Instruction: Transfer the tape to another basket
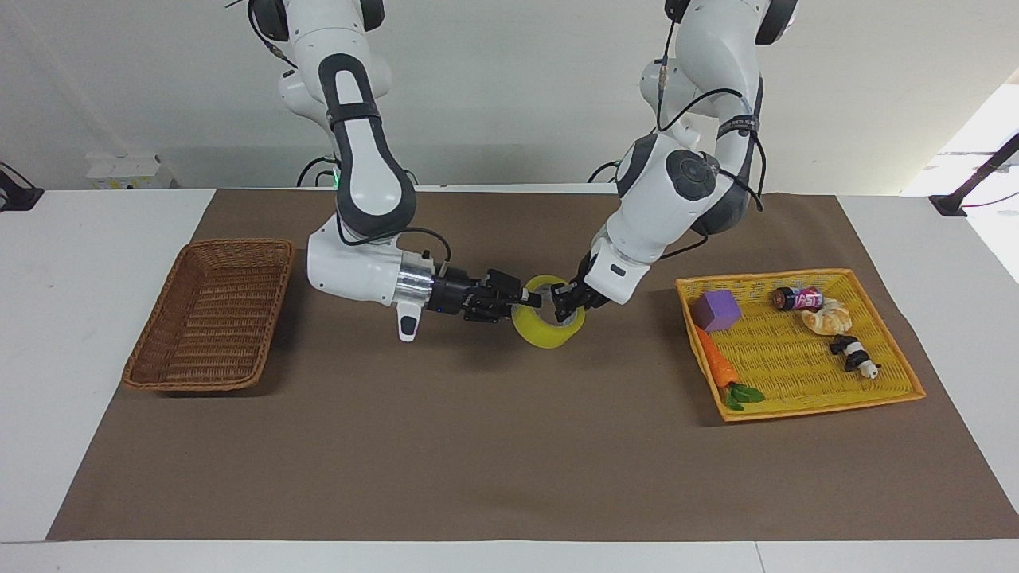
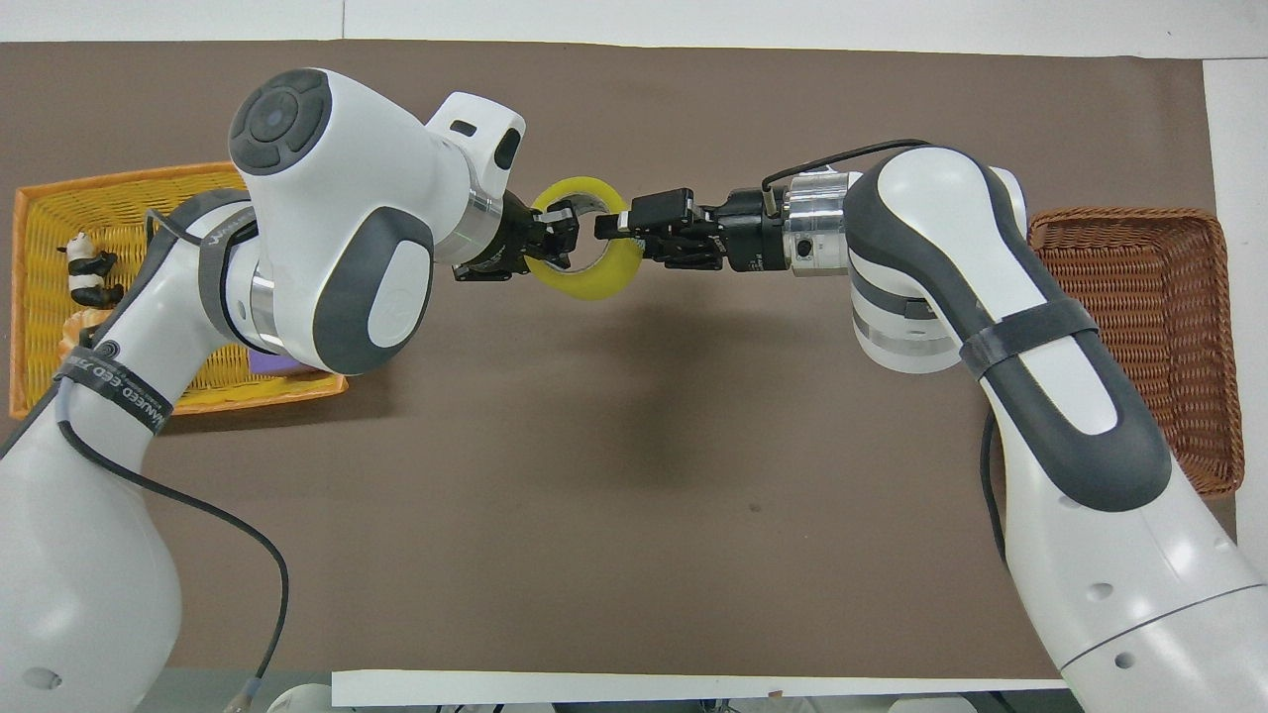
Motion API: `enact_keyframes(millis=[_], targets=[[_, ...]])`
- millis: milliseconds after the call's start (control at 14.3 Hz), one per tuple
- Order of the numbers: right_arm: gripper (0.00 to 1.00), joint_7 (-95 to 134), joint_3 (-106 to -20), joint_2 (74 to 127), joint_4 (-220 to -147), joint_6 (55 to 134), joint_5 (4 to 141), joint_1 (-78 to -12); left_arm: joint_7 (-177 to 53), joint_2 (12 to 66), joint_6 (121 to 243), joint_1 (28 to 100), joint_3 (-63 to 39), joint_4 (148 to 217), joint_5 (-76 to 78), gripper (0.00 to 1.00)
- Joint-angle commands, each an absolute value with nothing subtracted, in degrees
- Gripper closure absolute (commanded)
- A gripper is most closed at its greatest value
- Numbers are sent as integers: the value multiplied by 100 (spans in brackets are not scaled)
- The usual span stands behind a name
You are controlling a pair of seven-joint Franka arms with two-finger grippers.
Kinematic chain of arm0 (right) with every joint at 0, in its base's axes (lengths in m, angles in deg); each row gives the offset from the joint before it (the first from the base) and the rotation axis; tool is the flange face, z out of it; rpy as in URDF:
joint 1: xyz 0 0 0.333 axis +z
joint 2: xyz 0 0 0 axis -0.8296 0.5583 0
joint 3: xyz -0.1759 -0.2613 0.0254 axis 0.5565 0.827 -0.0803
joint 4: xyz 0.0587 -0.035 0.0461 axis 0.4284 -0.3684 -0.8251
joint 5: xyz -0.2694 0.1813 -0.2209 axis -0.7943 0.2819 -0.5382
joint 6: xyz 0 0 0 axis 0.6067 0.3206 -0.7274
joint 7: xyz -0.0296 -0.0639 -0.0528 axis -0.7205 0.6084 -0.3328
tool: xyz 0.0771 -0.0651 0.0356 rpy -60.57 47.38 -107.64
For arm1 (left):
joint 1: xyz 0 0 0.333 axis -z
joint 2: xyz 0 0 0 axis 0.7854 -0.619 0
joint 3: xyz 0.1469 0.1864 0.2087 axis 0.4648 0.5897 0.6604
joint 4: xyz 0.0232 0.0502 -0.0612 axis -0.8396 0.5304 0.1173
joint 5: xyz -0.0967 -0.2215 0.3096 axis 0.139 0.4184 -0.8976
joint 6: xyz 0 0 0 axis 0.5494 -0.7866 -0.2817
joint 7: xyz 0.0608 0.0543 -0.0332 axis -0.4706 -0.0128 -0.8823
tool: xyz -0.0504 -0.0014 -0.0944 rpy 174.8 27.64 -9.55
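Observation:
The yellow tape [image 1: 548,329] roll hangs in the air over the middle of the brown mat, hole facing up; it also shows in the overhead view [image 2: 592,283]. My left gripper [image 1: 567,307] is shut on the roll's wall at the side toward the left arm's end, one finger in the hole; it also shows in the overhead view [image 2: 553,234]. My right gripper [image 1: 529,302] meets the roll's wall at the other end and shows in the overhead view [image 2: 616,230]. The dark-brown wicker basket [image 1: 207,318] lies empty at the right arm's end [image 2: 1139,327].
A flat yellow woven tray [image 1: 804,366] lies at the left arm's end, holding a purple cube [image 1: 717,309], a carrot [image 1: 716,368], a small bottle [image 1: 798,298], a croissant [image 1: 828,320] and a panda figure [image 1: 853,356]. A brown mat [image 1: 478,446] covers the table.

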State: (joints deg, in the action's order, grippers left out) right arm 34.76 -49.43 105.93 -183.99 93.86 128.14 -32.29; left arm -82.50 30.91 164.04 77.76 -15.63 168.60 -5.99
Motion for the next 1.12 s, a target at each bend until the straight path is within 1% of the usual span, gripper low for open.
enact_keyframes(millis=[0,70,140,280,420,630,770,840,910,1050], targets=[[100,3523,-4954,10455,-18532,9336,12938,-3303,-8279,3303,16444,7856,-1470,17034,-503,53],[100,3532,-4954,10455,-18532,9310,12938,-3303,-8314,3303,16366,7865,-1453,16982,-564,11],[100,3523,-4954,10447,-18532,9284,12938,-3303,-8323,3311,16182,7865,-1435,16868,-608,1],[100,3532,-4945,10455,-18532,9275,12938,-3312,-8297,3355,15385,7760,-1409,16377,-748,1],[100,3532,-4945,10447,-18532,9275,12938,-3312,-8261,3381,14960,7593,-1391,16094,-836,1],[100,3532,-4954,10446,-18523,9266,12938,-3312,-8235,3706,14687,7049,-1356,16084,-977,1],[100,3532,-4954,10455,-18514,9257,12938,-3347,-7607,3829,14232,6427,-1356,16085,-1213,1],[100,3540,-4919,10455,-18427,9048,12764,-3530,-6775,3969,13794,5945,-1338,16067,-1519,1],[100,3540,-4910,10455,-18366,8655,12475,-3906,-6036,4110,13642,5462,-1277,16050,-1766,1],[100,3567,-4919,10455,-18304,8039,11912,-4583,-5494,4234,13692,4923,-1285,16128,-1803,1]])
